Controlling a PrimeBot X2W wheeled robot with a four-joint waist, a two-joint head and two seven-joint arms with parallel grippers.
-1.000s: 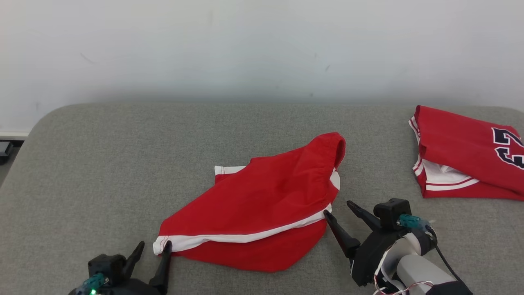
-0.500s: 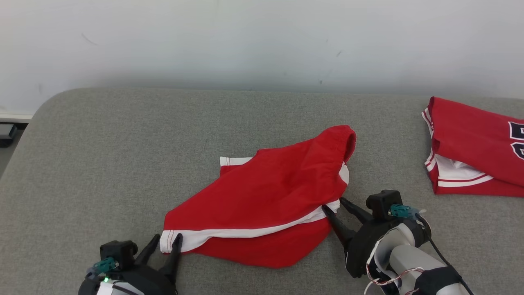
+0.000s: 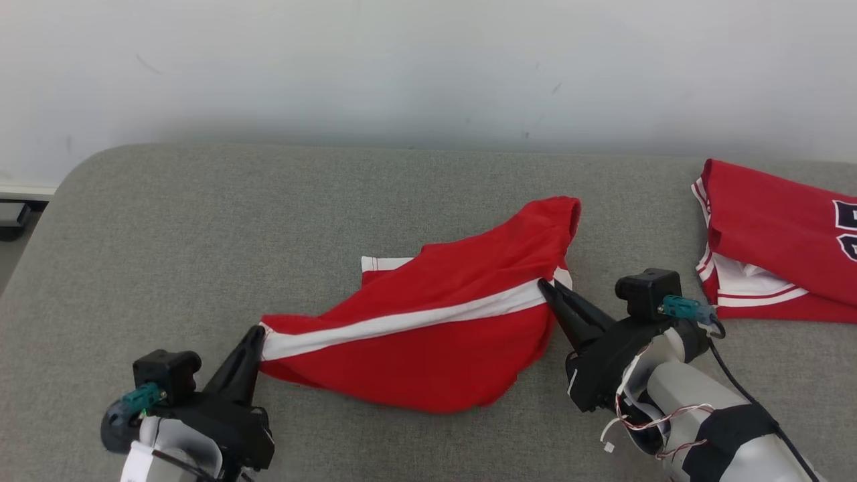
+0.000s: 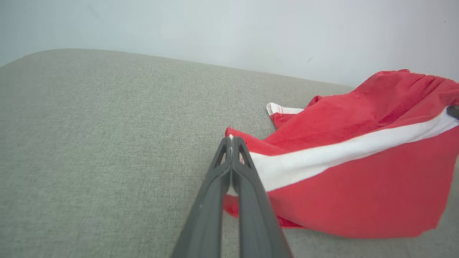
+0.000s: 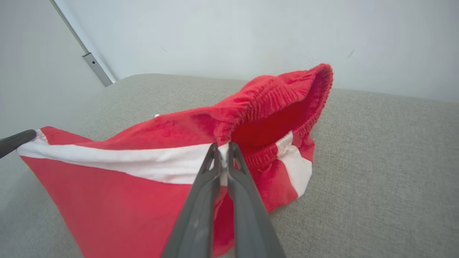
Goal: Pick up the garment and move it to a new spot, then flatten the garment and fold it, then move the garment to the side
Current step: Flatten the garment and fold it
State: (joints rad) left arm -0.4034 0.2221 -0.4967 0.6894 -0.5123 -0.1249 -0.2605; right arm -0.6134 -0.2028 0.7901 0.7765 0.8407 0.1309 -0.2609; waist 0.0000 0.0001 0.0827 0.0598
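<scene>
My left end effector (image 3: 258, 333) and right end effector (image 3: 544, 286) have just clamped shut on the red shorts (image 3: 428, 361) near the cushion (image 3: 201, 221) middle; stripe taut, pickup underway.

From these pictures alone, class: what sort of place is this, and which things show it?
Probably an indoor test room for folding clothes: a grey padded surface against a bare white wall, with red shorts and a folded red jersey on it.

Jersey (image 3: 770, 221) partly beyond right edge
</scene>
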